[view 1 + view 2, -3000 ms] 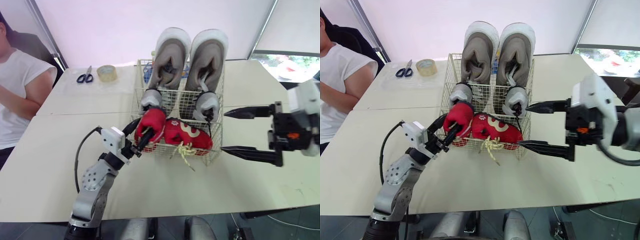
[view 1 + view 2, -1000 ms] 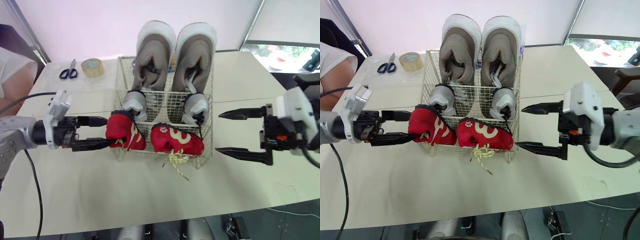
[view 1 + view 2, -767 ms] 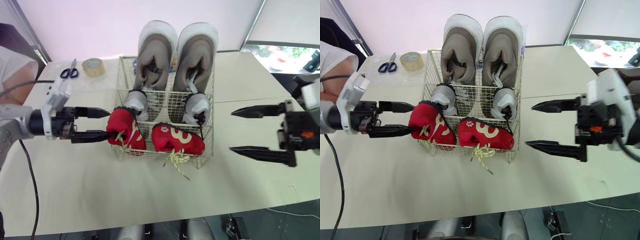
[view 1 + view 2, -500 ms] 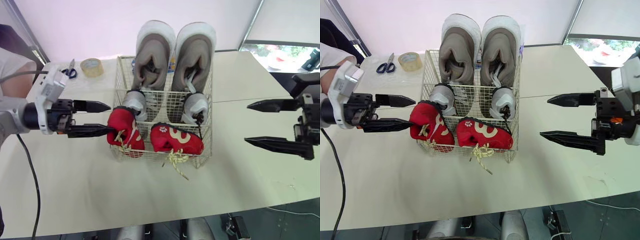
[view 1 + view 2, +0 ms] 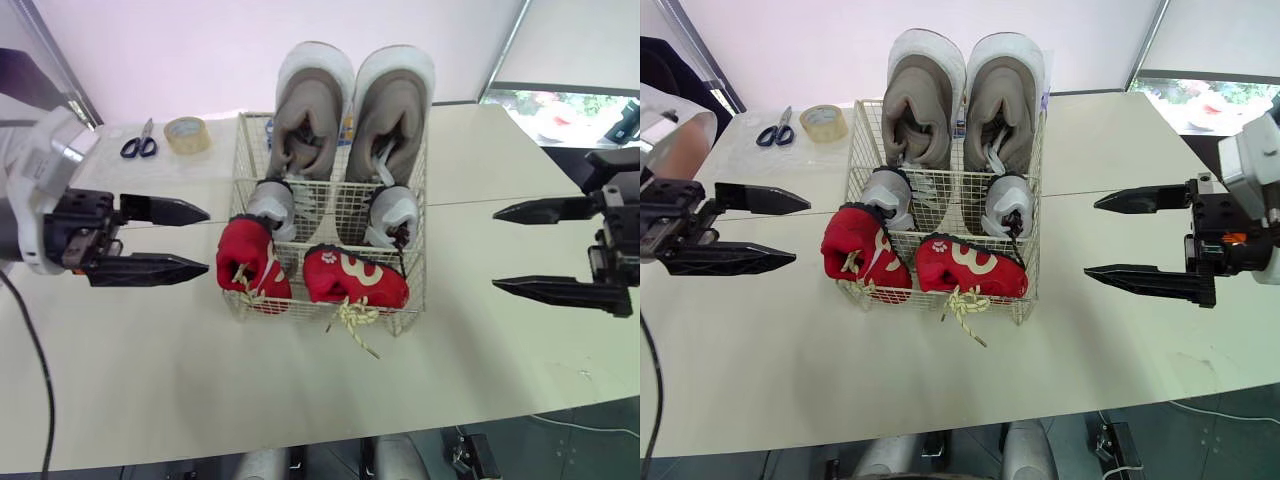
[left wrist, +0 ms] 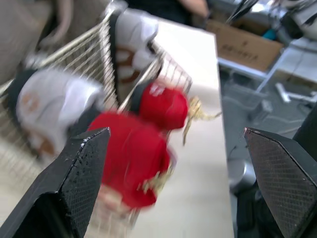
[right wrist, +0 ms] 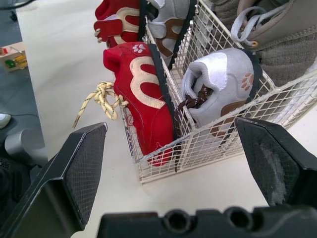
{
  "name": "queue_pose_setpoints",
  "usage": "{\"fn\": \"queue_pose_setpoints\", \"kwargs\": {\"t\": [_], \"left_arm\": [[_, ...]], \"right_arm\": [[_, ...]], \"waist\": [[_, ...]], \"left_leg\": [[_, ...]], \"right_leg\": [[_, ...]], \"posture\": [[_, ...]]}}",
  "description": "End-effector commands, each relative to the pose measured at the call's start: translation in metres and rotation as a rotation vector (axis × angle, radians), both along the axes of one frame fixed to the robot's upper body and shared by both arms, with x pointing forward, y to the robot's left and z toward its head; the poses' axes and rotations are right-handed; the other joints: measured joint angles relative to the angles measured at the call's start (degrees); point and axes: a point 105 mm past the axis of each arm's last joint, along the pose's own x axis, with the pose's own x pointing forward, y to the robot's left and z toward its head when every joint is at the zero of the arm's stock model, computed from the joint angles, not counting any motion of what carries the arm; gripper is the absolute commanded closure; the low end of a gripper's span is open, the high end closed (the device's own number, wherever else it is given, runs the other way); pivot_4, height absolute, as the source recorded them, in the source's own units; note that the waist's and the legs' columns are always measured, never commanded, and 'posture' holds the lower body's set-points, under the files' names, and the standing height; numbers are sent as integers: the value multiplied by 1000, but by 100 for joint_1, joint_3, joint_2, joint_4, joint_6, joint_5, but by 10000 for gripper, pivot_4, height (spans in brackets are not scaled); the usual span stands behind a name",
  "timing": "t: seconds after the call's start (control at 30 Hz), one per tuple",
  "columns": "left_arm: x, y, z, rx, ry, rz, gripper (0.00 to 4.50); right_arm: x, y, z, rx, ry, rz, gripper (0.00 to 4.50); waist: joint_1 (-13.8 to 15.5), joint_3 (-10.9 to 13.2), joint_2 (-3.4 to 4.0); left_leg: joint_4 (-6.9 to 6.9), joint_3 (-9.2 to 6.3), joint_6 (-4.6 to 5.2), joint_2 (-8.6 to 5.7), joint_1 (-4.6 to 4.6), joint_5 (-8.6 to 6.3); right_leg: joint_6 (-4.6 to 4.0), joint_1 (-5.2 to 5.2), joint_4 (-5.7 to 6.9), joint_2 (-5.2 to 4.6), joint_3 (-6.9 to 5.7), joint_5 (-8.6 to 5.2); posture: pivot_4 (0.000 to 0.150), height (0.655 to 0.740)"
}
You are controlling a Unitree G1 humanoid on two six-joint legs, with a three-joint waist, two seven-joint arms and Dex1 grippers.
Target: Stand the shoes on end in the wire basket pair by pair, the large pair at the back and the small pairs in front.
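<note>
Basket (image 5: pixel 345 215) mid-worktop (image 5: pixel 300 390): large pair (image 5: pixel 305 110) on end at back, grey pair (image 5: pixel 272 205) before it. At front, left red shoe (image 5: pixel 248 268) stands tilted; right red shoe (image 5: pixel 355 278) lies long axis across basket, lace (image 5: pixel 352 318) hanging outside. Left fingers (image 5: pixel 150 270) apart, left of basket. Right fingers (image 5: pixel 550 290) apart, right of basket, seemingly nearer lying shoe.
</note>
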Motion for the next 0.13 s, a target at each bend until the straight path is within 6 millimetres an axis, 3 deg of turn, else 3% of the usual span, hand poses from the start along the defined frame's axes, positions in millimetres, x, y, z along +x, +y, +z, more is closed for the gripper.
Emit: {"fn": "queue_pose_setpoints", "kwargs": {"t": [0.03, 0.13], "left_arm": [[2, 13, 15, 24, -99, 44, 547], [8, 19, 15, 32, -126, 68, 547]], "right_arm": [[-1, -7, 14, -24, -47, -28, 0], [0, -9, 14, -25, -44, -35, 0]], "waist": [[-1, 1, 2], [-5, 1, 2]], "left_leg": [[0, 0, 0, 0, -1, 0], [-5, 0, 0, 0, -2, -1]], "right_leg": [[0, -1, -1, 0, 0, 0], [-1, -4, -2, 0, 2, 0]], "posture": [[1500, 7400], [1500, 7400]]}}
